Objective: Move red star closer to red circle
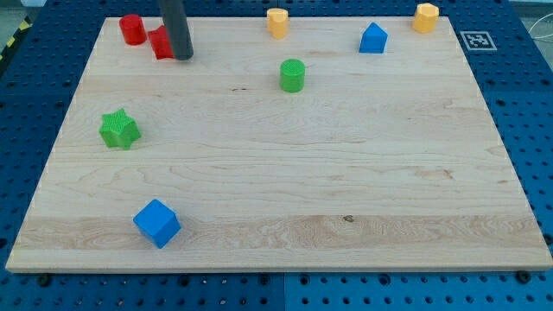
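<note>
The red circle (132,28) stands near the board's top left corner. The red star (160,42) sits just to its right and slightly lower, a small gap between them; its right half is hidden behind my rod. My tip (182,56) rests on the board right against the star's right side.
A green star (119,129) lies at the left, a blue cube (156,223) at the bottom left, a green cylinder (293,75) near the top middle. A yellow block (276,22), a blue block (373,39) and another yellow block (425,17) line the wooden board's (302,173) top edge.
</note>
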